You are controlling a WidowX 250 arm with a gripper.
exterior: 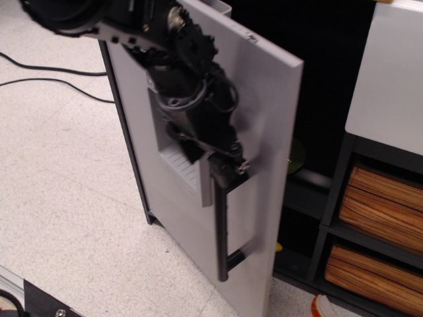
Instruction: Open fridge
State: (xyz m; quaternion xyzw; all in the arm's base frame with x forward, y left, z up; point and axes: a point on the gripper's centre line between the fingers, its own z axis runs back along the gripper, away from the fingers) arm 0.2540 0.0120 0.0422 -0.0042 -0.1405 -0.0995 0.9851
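Note:
The toy fridge has a dark frame (124, 142) and a matte grey door (264, 119) that stands partly open toward the left. Its dark inside (317, 86) shows, with a shelf (307, 191) and a small greenish thing (296, 158). My black gripper (221, 168) is shut on the top of the black vertical bar handle (222, 231). The arm covers most of the dispenser panel (182, 155); only its lower tray shows.
A white cabinet (390, 79) stands right of the fridge, with woven baskets (386, 205) on its lower shelves. Black cables (46, 76) lie on the speckled floor at left. A black base part (33, 300) sits at the bottom left corner.

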